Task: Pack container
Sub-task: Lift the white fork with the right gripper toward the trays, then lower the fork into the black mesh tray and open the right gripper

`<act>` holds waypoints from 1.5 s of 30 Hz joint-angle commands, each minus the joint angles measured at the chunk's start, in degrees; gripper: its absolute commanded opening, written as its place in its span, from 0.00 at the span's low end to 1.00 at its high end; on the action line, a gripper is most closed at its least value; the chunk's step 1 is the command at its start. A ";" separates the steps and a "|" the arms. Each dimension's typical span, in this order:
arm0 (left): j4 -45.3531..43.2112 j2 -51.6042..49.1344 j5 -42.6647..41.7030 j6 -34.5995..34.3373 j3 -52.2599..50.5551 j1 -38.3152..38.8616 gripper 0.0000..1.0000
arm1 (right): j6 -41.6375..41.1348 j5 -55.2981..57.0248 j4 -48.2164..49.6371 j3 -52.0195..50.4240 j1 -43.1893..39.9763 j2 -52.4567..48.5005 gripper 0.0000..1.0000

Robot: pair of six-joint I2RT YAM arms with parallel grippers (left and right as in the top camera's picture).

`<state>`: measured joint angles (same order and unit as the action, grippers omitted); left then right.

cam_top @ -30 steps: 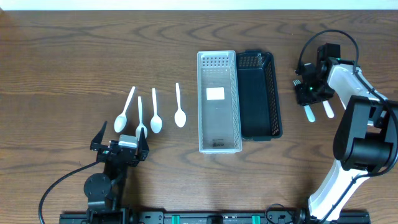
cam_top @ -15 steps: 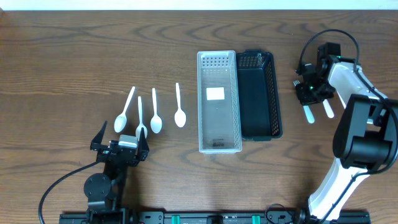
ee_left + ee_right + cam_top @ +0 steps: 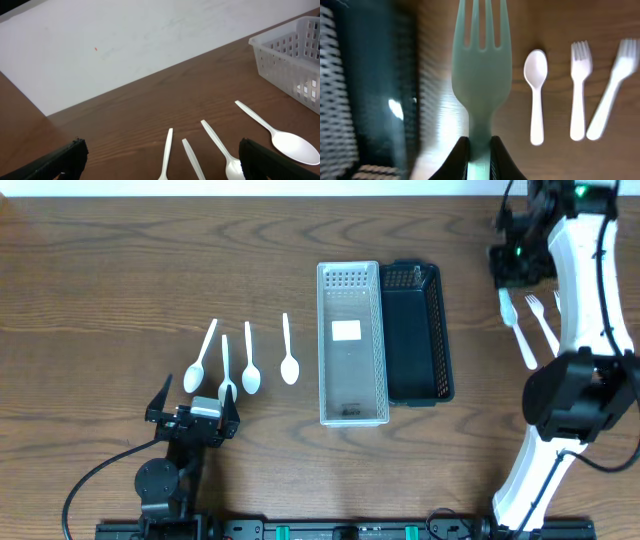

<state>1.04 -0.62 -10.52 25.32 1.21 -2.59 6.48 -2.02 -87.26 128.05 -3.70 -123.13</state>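
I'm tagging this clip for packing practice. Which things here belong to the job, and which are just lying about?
Job:
fork in right claw
loose spoon and two forks
four spoons at left
clear bin
black bin

Lying about:
cable
white label in the clear bin

Bright, even light overhead, soft shadows. At the right wrist, the basket point(image 3: 367, 75) left of the fork point(image 3: 481, 65) is motion-blurred, with glare.
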 commanded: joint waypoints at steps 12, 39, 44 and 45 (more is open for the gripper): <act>1.90 0.28 -0.85 -0.52 -0.98 -0.35 0.98 | -31.23 -0.85 -0.63 6.16 16.00 0.85 0.01; 1.90 0.28 -0.85 -0.52 -0.98 -0.35 0.98 | -21.53 3.10 11.02 -18.34 21.94 0.85 0.82; 1.90 0.28 -0.85 -0.52 -0.98 -0.35 0.98 | -16.68 4.13 9.60 -17.44 20.74 0.90 0.99; 1.90 0.28 -0.85 -0.52 -0.98 -0.35 0.98 | -15.76 5.25 8.26 -16.57 19.85 0.90 0.99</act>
<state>1.06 -0.62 -10.52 25.34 1.21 -2.59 -13.82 1.85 -77.65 109.93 18.09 -122.52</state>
